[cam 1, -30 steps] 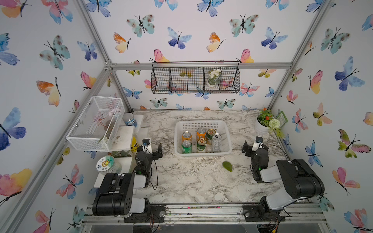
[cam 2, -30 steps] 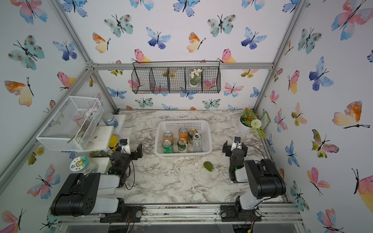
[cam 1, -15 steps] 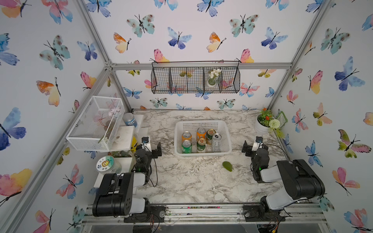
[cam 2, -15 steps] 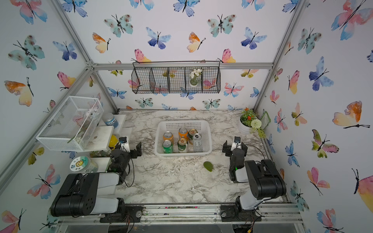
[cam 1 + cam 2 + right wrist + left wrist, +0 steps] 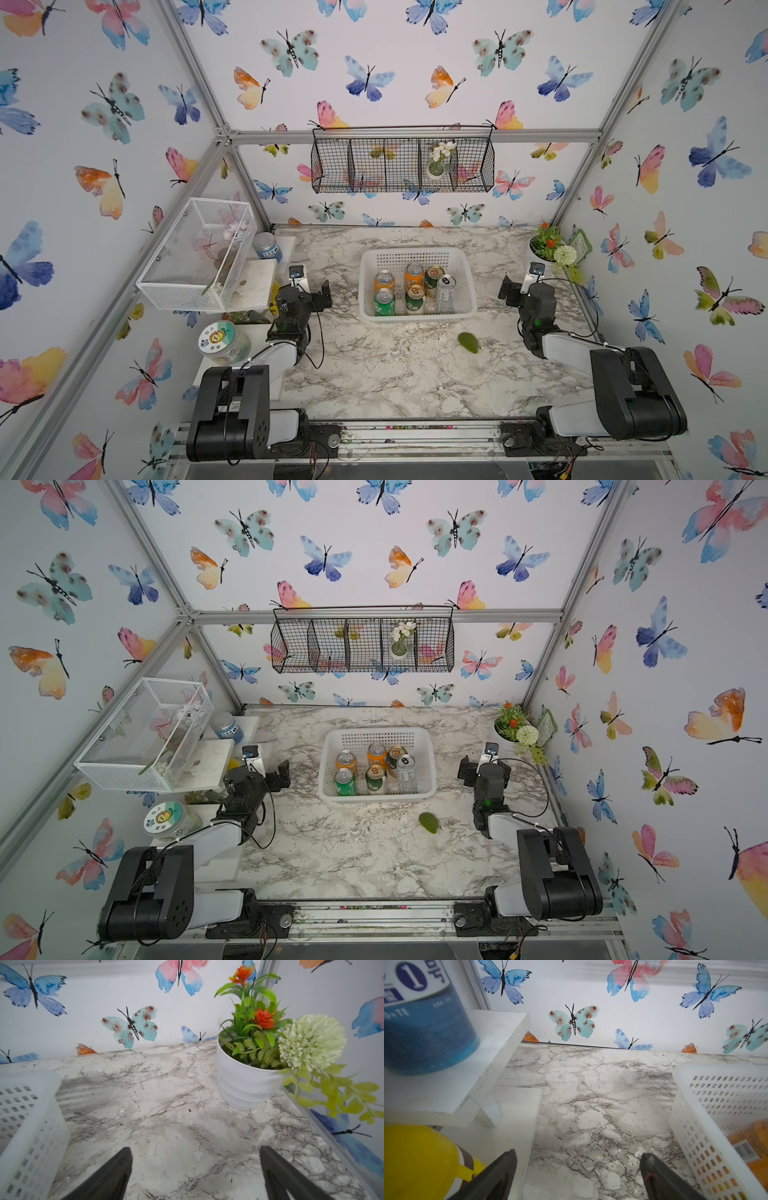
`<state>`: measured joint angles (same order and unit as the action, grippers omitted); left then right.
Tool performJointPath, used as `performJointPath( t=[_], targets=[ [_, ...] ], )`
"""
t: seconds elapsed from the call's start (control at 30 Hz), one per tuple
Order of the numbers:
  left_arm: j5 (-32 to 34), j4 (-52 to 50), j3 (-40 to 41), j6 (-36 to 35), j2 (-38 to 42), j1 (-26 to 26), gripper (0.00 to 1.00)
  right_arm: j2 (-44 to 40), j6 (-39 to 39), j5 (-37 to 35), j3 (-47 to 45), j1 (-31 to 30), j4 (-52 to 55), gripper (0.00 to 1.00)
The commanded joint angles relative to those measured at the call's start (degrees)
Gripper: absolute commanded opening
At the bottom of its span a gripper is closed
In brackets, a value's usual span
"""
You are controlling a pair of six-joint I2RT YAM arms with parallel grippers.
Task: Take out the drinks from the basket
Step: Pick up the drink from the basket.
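- Two orange drink cans (image 5: 383, 283).
- One bright green drink can (image 5: 385, 302).
- Two dark green drink cans (image 5: 414, 298) with gold tops.
- One slim silver drink can (image 5: 445, 293).
- One white perforated basket (image 5: 409, 258).
- One green avocado-like fruit (image 5: 468, 343).
- One blue-lidded jar (image 5: 267, 247).
- One cartoon-lidded jar (image 5: 221, 338).
- Two potted plants (image 5: 547, 248).
- One black wire wall basket (image 5: 374, 166).
- One white mesh box (image 5: 183, 266).

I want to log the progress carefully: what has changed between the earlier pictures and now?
The open left gripper and the open right gripper both seem to have crept a little forward or upward, the left more clearly. Nothing was gripped or released. The six small metal drink cans still stand in the low white perforated plastic basket, and the green avocado-like fruit has not moved.
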<state>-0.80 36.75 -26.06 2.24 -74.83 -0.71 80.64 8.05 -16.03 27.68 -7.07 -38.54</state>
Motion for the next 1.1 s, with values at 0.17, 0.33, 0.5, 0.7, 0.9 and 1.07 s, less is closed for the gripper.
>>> performJointPath(
  t=[0.17,0.33,0.5,0.7,0.9,1.07],
  targets=[
    [1.4,-5.6,-10.3,18.7,-0.9,0.6,0.99,0.8,41.1,-23.5,12.7,0.2,31.5,0.99],
    [8.0,-32.1,-23.3,40.9,-5.9,2.1,0.99,3.0,32.8,-13.0,16.1,0.2,32.2,0.81],
    [-5.7,-32.7,-26.3,39.8,-8.1,3.2,0.99,-2.7,31.5,-7.2,11.4,0.2,26.3,0.82],
    [-11.2,-28.3,-22.7,41.7,0.5,0.9,0.99,-6.2,29.1,0.5,14.1,0.1,32.0,0.83],
    [-3.4,-32.8,-22.7,36.1,11.2,-8.8,0.99,-8.0,26.1,9.6,14.5,-0.8,33.6,0.83],
    [-6.6,-35.6,-21.1,36.0,15.6,-10.6,0.99,-11.2,23.1,16.8,12.7,-2.0,28.9,0.91]
  ],
)
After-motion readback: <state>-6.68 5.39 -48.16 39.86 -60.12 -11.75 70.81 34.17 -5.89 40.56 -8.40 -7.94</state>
